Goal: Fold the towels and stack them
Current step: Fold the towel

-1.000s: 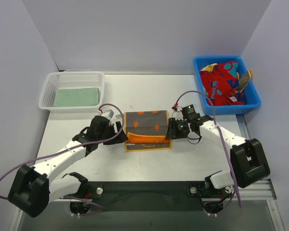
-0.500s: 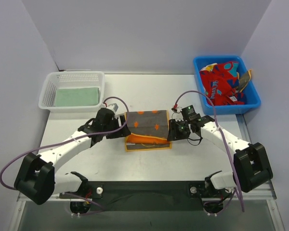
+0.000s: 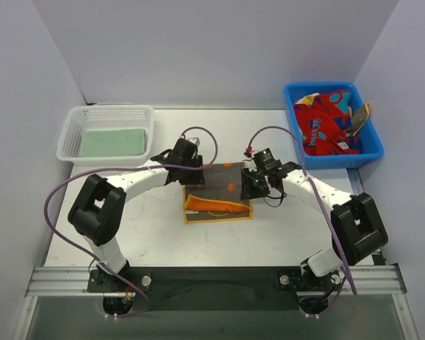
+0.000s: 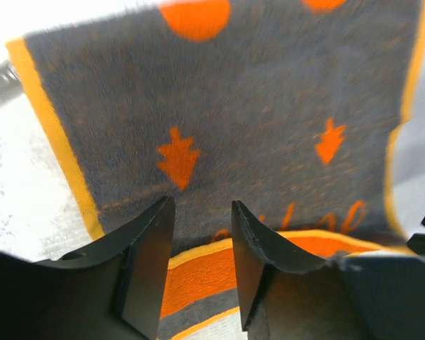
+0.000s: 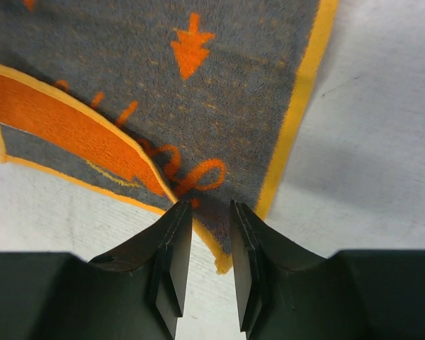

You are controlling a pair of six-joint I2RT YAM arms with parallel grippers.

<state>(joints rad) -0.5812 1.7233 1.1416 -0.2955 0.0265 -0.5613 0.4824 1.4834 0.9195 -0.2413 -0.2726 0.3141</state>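
Left end effector (image 4: 202, 209) above towel (image 4: 255, 106); right end effector (image 5: 211, 205) straddling its edge

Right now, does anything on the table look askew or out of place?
The grey terry towel with orange arrows at mid-table is folded unevenly: an orange flap bulges along its near edge instead of lying flat. The red patterned towels sit crumpled in the blue plastic bin.
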